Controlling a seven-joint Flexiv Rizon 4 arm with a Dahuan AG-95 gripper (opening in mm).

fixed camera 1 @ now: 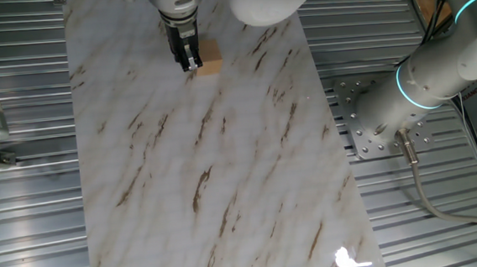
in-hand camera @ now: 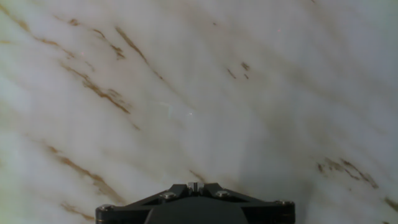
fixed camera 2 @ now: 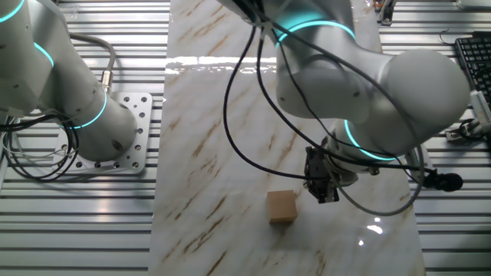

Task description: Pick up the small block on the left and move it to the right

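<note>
The small block (fixed camera 1: pixel 210 58) is a plain tan wooden cube resting on the marble tabletop (fixed camera 1: pixel 224 168) near its far end. In the other fixed view the small block (fixed camera 2: pixel 281 207) lies near the front edge. My gripper (fixed camera 1: pixel 189 64) hangs just left of the cube, its black fingers close together with nothing between them. Seen from the other side, the gripper (fixed camera 2: pixel 325 195) stands to the right of the cube with a small gap between them. The hand view shows only marble beyond the gripper (in-hand camera: pixel 194 185); the block is out of that view.
A second silver arm with a teal ring (fixed camera 1: pixel 437 77) is mounted on a bolted plate (fixed camera 2: pixel 126 134) beside the tabletop. Ribbed metal decking (fixed camera 1: pixel 25 207) surrounds the marble slab. A keyboard (fixed camera 2: pixel 472 61) lies at the far right.
</note>
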